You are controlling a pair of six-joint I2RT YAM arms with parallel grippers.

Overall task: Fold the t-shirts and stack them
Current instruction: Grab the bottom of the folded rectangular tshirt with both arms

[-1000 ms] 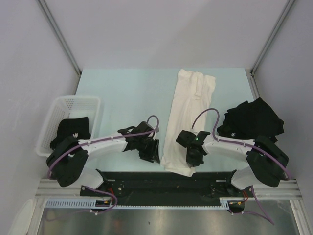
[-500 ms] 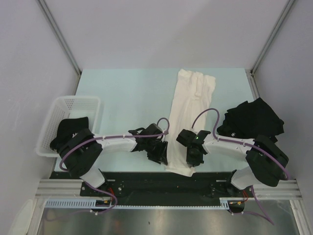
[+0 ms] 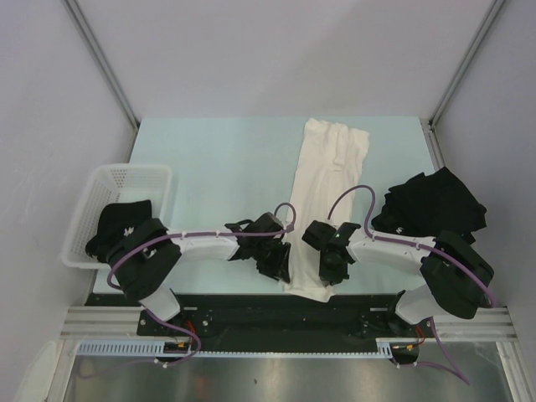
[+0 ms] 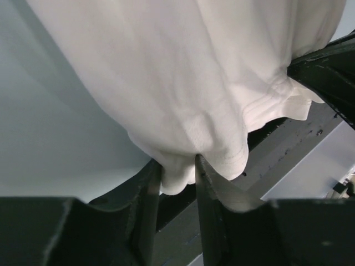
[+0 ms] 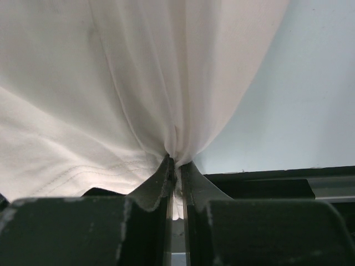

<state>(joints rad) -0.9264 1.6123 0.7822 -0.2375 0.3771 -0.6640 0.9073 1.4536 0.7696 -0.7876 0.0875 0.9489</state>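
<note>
**Ana:** Where does the cream t-shirt [image 3: 325, 176] lie from the two claws?

**Ben:** It lies on the table [image 3: 209, 159] as one long narrow strip, and almost all of it is ahead of the claws. Its long axis runs away from them toward the far edge, leaning only a little to the right. Both claws stand at its near hem.

**Ana:** What does the left claw [image 4: 177, 166] have?

**Ben:** It is at the left corner of that hem. Its fingers [image 4: 151, 188] stand partly apart, and a thick lump of hem fills the gap and touches both. But whether it has the corner in its grip yet, and how firm the grip is, I cannot tell.

**Ana:** And the right claw [image 5: 176, 163]?

**Ben:** It is nearly closed, with a thin gathered fold of the same hem pinched between the jaws. It is to the right of the left claw, and the width of the strip lies between them.

**Ana:** Which arm is nearer, then?

**Ben:** Neither, because both are already at the hem. If the left claw does not yet grip its corner of this hem, I think the coming move is to close it there. If the claws then move the hem, they should travel together, otherwise it will be crooked.

**Ana:** And the black t-shirts [image 3: 431, 205]?

**Ben:** They are a heap to the right of the right claw, apart from the strip.
</note>
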